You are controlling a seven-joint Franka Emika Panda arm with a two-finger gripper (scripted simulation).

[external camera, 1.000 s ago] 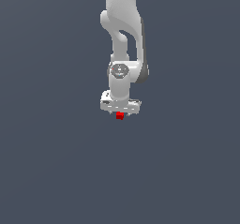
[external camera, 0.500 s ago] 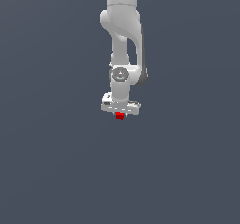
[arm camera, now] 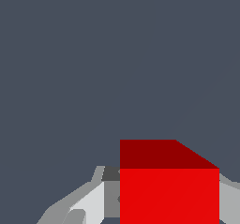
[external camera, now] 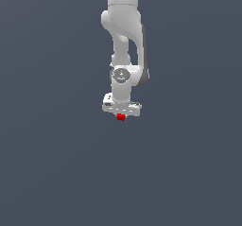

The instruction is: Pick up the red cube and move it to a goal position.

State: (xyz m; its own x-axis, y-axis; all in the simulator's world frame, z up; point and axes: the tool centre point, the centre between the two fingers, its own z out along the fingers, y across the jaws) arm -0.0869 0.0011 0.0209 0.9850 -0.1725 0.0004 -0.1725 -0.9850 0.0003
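Red cube [external camera: 121, 117]: centre of the exterior frame, directly under the white gripper [external camera: 121, 115], pinched between its jaws; wrist view, cube [arm camera: 168, 190] fills the lower right, a grey finger [arm camera: 89, 202] against each side; white arm [external camera: 124, 40]: descends from top centre; background: plain grey-blue.

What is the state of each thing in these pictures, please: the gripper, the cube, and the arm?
gripper: shut on the red cube, pointing down.
red cube: held between the fingers, a finger at each side of it.
arm: reaching down from the top of the exterior view, the wrist low.
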